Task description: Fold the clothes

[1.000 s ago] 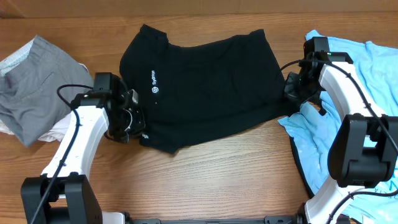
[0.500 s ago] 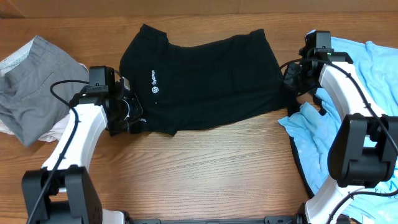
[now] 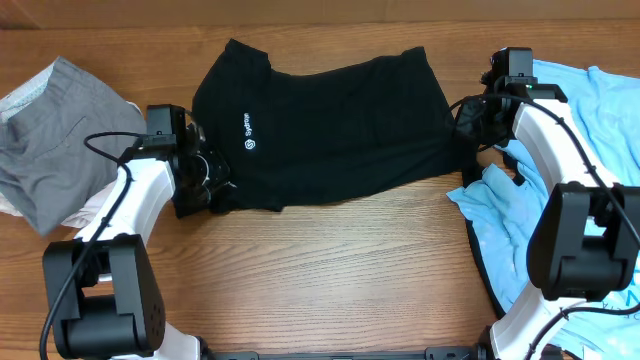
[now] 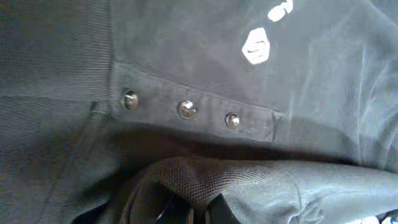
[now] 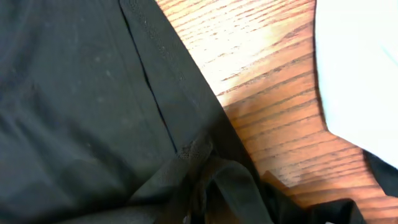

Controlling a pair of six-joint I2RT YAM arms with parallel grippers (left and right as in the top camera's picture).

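So my left claw (image 3: 212, 190) and right claw (image 3: 468, 122) are both pinching the black tee (image 3: 340, 130), and its near-left corner just got tugged in, so the edge is straighter for folding.

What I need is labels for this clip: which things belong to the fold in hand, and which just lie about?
In hand: black shirt; left end effector; right end effector, both gripping its edges.
Lying about, untouched: grey garment; light blue tee; wooden table.
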